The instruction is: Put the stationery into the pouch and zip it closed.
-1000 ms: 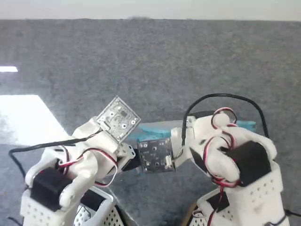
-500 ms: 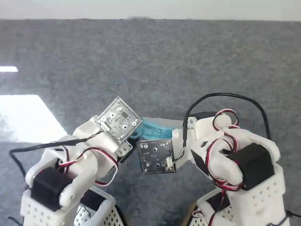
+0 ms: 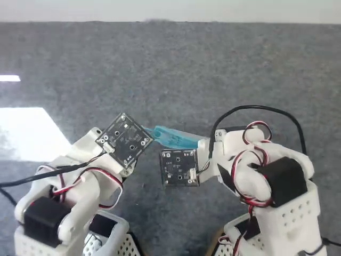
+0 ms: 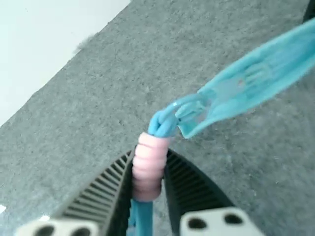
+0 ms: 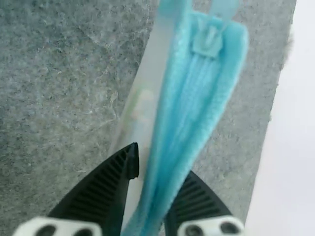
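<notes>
Pouch (image 3: 173, 137) hangs between your pincers: your left gripper (image 4: 149, 164) pinches its pink zipper pull (image 4: 146, 172), your right gripper (image 5: 158, 169) clamps its right end.

high camera overhead, facing down; wrist cameras close over fingers (image 4: 189, 182); all share pouch (image 3: 173, 137)

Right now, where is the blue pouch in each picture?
High view: the pouch is in the middle, spanning between the two arms.
Left wrist view: the pouch stretches away from the left gripper, which pinches its pink pull.
Right wrist view: the pouch runs out from between the fingers of the right gripper, which is shut on it.
Shared landmark: the grey mat lies behind the pouch in every view.
</notes>
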`<state>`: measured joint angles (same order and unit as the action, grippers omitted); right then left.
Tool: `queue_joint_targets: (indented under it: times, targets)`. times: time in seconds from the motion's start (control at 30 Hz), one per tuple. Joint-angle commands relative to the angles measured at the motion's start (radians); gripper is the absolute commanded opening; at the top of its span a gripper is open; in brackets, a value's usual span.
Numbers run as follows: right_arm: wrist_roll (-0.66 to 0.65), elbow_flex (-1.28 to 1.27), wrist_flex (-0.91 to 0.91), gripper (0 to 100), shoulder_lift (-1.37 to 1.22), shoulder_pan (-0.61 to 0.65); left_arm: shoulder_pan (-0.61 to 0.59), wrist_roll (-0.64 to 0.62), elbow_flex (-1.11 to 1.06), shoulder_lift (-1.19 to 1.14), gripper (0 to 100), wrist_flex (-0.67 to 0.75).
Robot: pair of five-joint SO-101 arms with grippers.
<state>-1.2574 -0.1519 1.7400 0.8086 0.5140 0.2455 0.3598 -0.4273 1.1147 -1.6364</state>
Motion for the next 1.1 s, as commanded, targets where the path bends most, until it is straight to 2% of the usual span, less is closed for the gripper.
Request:
queue_joint_targets:
  times: [0.0, 0.2, 0.4, 0.57, 0.73, 0.93, 1.07]
  targets:
    - [0.051, 0.12, 0.033, 0.9, 0.022, 0.056, -0.02, 0.02, -0.031, -0.002, 4, 0.058]
    - [0.137, 0.245, 0.056, 0.9, 0.022, 0.137, -0.028, 0.021, -0.113, -0.002, 4, 0.138]
    - [0.152, 0.244, 0.056, 0.9, 0.073, 0.171, -0.186, 0.084, -0.117, -0.003, 4, 0.196]
    - [0.186, 0.244, 0.056, 0.9, 0.107, 0.214, -0.199, 0.089, -0.117, -0.005, 4, 0.21]
    - [0.187, 0.249, 0.058, 0.9, 0.113, 0.213, -0.207, 0.089, -0.116, -0.091, 4, 0.212]
    - [0.186, 0.25, 0.058, 0.9, 0.116, 0.193, -0.328, 0.1, -0.117, -0.207, 3, 0.311]
    - [0.187, 0.31, 0.058, 0.9, 0.114, 0.189, -0.33, 0.132, -0.116, -0.279, 3, 0.333]
